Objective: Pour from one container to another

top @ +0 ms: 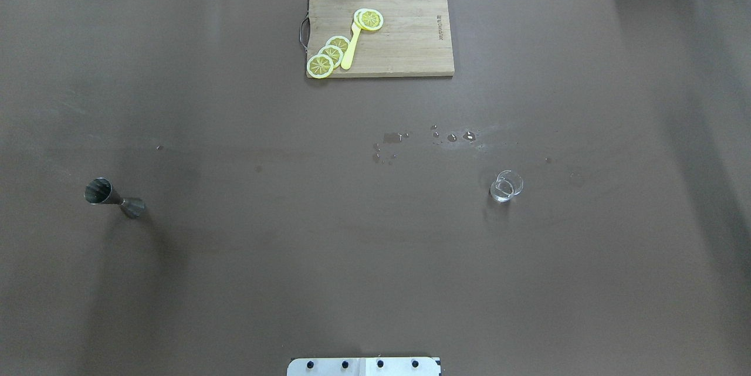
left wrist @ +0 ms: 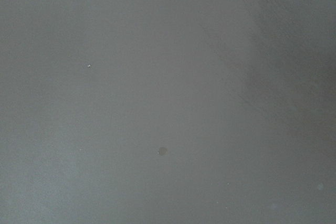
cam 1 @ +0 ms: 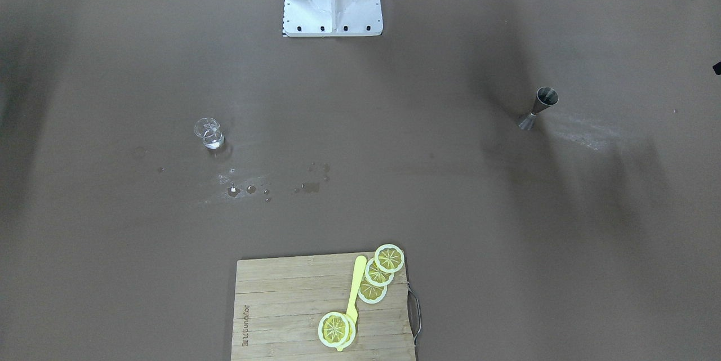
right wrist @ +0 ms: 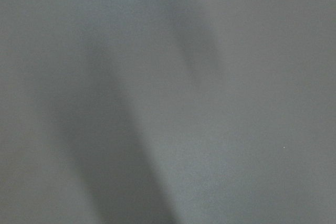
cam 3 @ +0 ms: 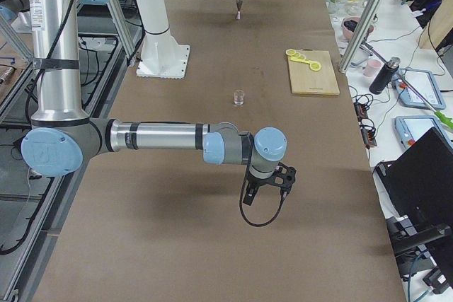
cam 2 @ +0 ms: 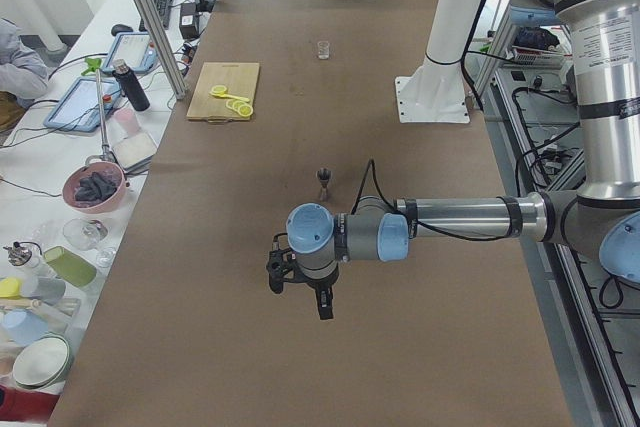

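The clear glass beaker [cam 1: 209,133] [top: 506,186] stands upright on the brown table, on the robot's right half, with a little clear liquid in it. The steel jigger [cam 1: 538,108] [top: 114,197] stands upright far off on the robot's left half. The left gripper [cam 2: 298,292] hovers over bare table near the end, short of the jigger [cam 2: 323,183]. The right gripper [cam 3: 267,187] hovers over bare table well short of the beaker [cam 3: 239,97]. Both grippers show only in side views, so I cannot tell whether they are open or closed. Both wrist views show only table surface.
A wooden cutting board [top: 405,41] [cam 1: 281,310] with lemon slices [top: 328,56] and a yellow knife [top: 351,47] lies at the far middle edge. Spilled drops [cam 1: 250,188] dot the table near the beaker. The robot's white base [cam 1: 332,0] stands at the near middle.
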Tool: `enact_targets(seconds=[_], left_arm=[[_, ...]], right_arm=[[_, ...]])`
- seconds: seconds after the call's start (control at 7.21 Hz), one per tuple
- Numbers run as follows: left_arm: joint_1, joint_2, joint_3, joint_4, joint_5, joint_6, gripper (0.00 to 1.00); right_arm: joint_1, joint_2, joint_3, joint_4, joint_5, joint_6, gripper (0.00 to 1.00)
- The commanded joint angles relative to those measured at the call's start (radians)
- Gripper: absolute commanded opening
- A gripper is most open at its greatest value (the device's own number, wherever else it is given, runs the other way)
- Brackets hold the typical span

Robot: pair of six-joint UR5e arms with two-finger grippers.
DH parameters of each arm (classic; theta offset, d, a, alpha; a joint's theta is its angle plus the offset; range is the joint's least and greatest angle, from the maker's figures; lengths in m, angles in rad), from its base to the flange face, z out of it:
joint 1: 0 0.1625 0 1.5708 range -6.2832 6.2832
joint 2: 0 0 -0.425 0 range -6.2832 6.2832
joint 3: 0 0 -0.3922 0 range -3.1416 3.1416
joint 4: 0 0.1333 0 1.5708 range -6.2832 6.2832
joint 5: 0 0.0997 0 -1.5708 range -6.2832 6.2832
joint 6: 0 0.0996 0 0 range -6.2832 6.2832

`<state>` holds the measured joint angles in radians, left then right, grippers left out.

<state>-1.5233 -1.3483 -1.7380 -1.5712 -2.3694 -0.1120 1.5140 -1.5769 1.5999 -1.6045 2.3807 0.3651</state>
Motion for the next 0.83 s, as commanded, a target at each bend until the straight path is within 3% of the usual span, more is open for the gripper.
enact_targets(seconds=[0.0,0.69], left_arm=[[0.0,-0.002,0.0,0.0,0.001,0.0,0.98],[0.0,-0.002,0.002,-0.02,0.001,0.0,0.98]], right_arm=[[0.0,0.0,0.0,0.0,0.0,0.0,1.0],[0.0,0.0,0.002,0.0,0.002,0.002,1.0]])
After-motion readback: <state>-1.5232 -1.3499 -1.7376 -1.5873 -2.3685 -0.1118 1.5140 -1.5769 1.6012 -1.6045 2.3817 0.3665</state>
